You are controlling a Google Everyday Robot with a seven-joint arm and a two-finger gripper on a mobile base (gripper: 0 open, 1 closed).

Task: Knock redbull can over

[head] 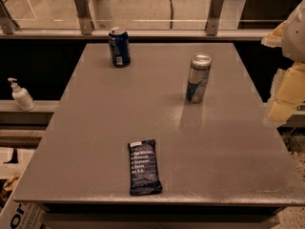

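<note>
At the far left, a white pump bottle (20, 95) stands on a low ledge beside the grey table (86, 137). On the table's back left part a dark blue can (118, 47) stands upright. Near the front edge lies a dark snack bar (144, 167), flat. The redbull can (198, 78) stands upright right of the middle, well apart from both. Nothing lies between it and the gripper (286, 97), which hangs past the right edge; whether it is open, I cannot tell. Behind runs a glass railing (143, 8).
</note>
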